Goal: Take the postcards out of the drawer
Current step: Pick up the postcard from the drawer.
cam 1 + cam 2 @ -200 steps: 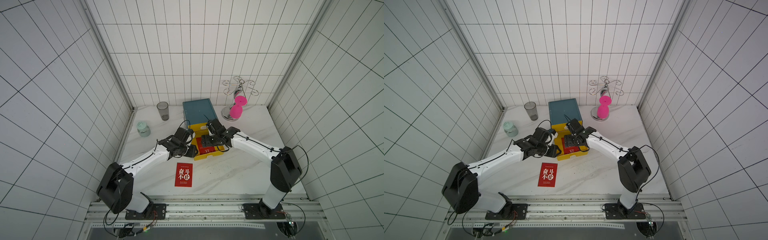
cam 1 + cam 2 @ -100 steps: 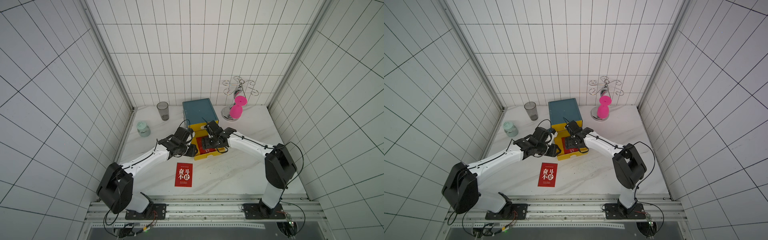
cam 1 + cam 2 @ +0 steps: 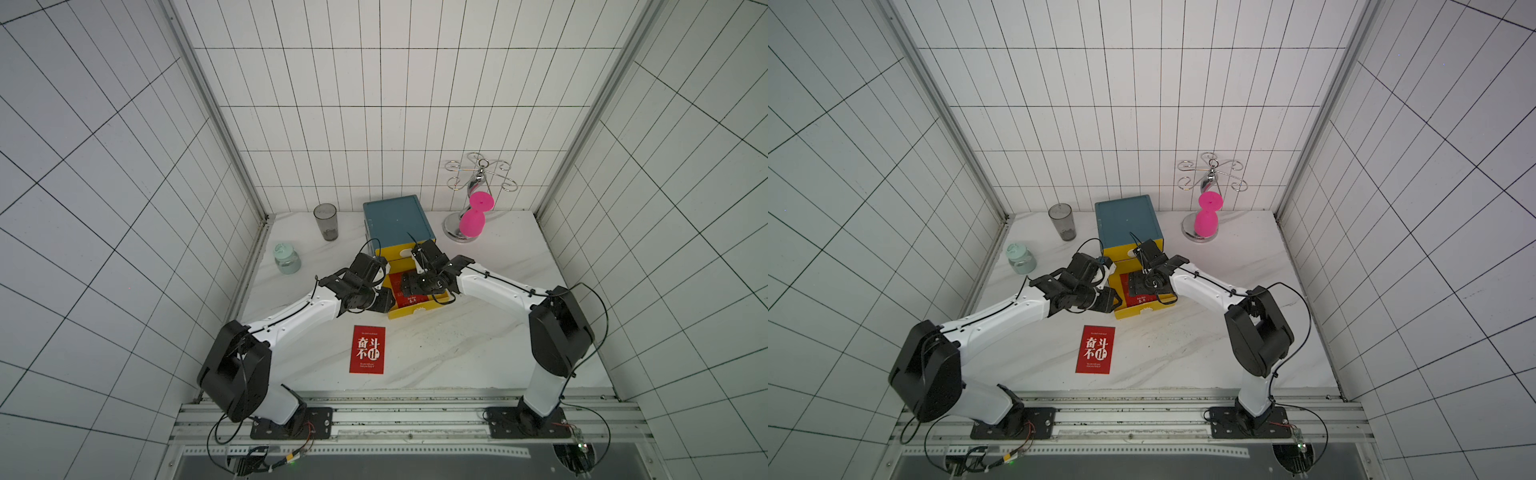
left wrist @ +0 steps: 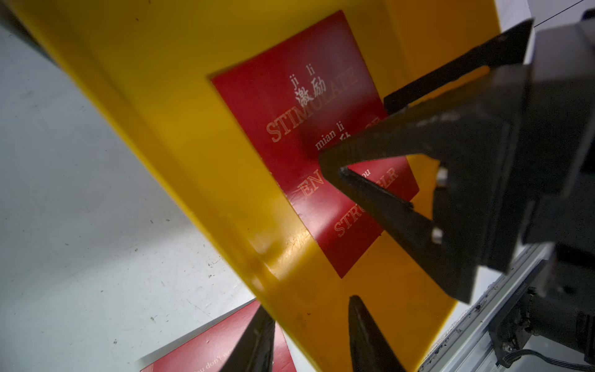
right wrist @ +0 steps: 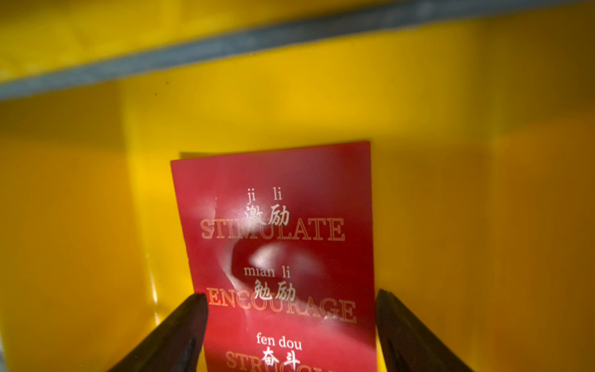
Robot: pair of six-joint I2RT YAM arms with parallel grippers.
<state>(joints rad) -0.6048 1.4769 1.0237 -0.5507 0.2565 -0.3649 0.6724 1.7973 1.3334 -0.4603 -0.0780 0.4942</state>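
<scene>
You are on the pick from the open drawer (image 3: 409, 312), which is pulled out of the cabinet (image 3: 397, 216) at the back edge of the table (image 3: 457, 345). One postcard (image 3: 367, 349) already lies flat near the table's front edge. Another postcard (image 5: 277, 244) lies on the drawer floor: glossy red with white lettering, and slightly dented. Whether a third sits beneath it cannot be seen.

Your right gripper (image 5: 291, 298) hangs over this card with its claw spread wide, a tip on either side, gripping nothing. Next, get a tip under an edge, since the card lies flat. Your left gripper (image 4: 306, 304) sits at the drawer's wall, its claw partly parted. Whether it pinches the wall, you cannot tell.
</scene>
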